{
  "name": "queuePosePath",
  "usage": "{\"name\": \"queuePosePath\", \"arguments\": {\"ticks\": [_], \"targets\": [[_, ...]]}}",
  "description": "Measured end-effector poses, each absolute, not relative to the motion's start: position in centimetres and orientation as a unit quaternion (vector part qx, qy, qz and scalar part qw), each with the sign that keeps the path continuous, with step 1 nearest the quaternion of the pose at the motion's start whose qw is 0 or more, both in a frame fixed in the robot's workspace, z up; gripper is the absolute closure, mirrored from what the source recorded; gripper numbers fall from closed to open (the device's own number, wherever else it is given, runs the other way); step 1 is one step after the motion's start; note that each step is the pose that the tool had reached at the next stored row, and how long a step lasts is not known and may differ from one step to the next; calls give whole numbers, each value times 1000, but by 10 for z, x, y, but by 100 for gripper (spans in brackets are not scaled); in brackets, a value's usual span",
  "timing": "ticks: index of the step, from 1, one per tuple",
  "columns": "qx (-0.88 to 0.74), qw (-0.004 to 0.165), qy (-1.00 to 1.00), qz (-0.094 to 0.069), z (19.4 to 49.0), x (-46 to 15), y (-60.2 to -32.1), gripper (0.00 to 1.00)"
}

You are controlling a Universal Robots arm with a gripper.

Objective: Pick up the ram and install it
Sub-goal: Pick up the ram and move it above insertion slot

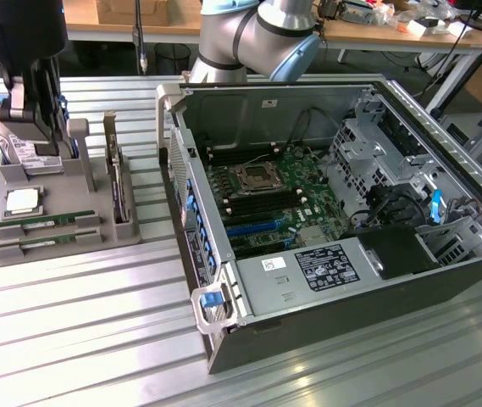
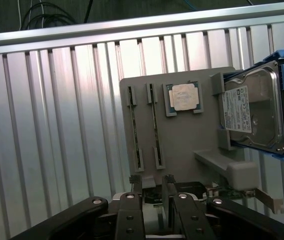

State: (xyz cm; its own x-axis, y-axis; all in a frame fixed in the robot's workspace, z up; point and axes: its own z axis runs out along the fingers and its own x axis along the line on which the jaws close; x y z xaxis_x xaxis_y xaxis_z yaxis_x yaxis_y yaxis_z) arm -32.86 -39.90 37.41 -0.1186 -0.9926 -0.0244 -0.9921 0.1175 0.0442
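Observation:
Two ram sticks lie side by side in slots of a grey holder tray [image 1: 88, 182]: one ram [image 1: 41, 222] and its twin [image 1: 46, 240], thin green boards. The wrist view shows them edge-on as the nearer ram [image 2: 154, 125] and the other stick [image 2: 134, 130]. My gripper [image 1: 44, 153] hangs over the back of the tray, in front of the upright hard drive [image 1: 20, 153]. In the wrist view the gripper [image 2: 152, 181] is open, nothing between its fingers, a short way from the sticks' ends. The open computer case [image 1: 224, 305] holds the motherboard [image 1: 266, 199] with dark memory slots [image 1: 224, 182].
A silver processor chip [image 2: 184, 96] sits on the tray beside the sticks. The hard drive [image 2: 254, 112] in blue rails stands at the tray's edge. An upright expansion card stands in the tray, on the side toward the case. The ribbed metal table [image 1: 71, 322] runs all around.

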Motion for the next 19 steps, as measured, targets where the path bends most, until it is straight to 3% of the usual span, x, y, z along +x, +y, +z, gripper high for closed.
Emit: {"name": "queuePosePath", "arguments": {"ticks": [19], "targets": [[665,6,-747,-25,368,-329,-399,70]]}}
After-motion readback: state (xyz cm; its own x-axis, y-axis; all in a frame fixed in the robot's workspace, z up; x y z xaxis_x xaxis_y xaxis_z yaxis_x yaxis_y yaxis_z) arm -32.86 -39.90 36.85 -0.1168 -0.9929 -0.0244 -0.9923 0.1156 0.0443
